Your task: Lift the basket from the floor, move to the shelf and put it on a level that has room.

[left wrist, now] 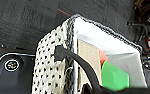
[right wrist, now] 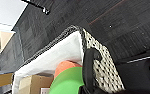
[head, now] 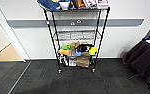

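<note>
The cream woven basket (left wrist: pixel 51 72) with its white lining hangs above the dark carpet floor (left wrist: pixel 21 20), over my own base. It holds a green piece (left wrist: pixel 114 76), an orange piece and a tan box. My left gripper (left wrist: pixel 68 53) is shut on a black handle strap at one end wall. At the other end wall of the basket (right wrist: pixel 103 72), my right gripper (right wrist: pixel 87 56) is shut on the other black handle strap. The black wire shelf (head: pixel 54 32) stands straight ahead against the wall. Its second level (head: pixel 76 35) from the top looks bare.
The shelf's top tier (head: pixel 73 5) is crowded, the third tier holds colourful toys (head: pixel 77 50), and a brown box (head: pixel 83 61) sits at the bottom. A table draped in dark cloth (head: pixel 143 61) stands to the right. A doorway with tan wooden flooring (head: pixel 6 53) opens on the left.
</note>
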Tool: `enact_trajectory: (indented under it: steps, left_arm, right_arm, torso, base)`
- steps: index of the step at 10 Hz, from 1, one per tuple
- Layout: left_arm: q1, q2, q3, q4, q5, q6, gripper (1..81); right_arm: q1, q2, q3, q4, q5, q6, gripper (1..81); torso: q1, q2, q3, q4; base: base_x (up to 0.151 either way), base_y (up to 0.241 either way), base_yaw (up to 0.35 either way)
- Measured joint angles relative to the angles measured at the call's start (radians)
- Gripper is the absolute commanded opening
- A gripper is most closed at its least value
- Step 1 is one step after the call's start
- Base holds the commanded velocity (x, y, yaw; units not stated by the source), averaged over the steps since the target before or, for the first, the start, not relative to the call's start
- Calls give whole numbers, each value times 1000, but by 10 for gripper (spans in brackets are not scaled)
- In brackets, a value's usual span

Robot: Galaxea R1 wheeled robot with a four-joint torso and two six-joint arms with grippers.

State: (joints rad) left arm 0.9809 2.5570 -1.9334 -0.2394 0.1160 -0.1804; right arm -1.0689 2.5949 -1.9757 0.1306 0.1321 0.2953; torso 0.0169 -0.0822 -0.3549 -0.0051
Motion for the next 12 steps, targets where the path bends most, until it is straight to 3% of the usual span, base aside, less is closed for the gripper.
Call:
enact_trajectory:
  steps: [6, 12]
  left_arm:
    - [21, 0, 0, 15, 9, 0, 10]
    - [44, 6, 3, 98, 19, 0, 10]
  right_arm:
    - [-25, 0, -1, -1, -6, -2, 10]
    - [-36, 0, -16, -8, -29, -7, 10]
  torso:
    - [-4, 4, 157, 0]
    - [-6, 4, 172, 0]
  base:
    - [0, 0, 0]
    - [0, 0, 0]
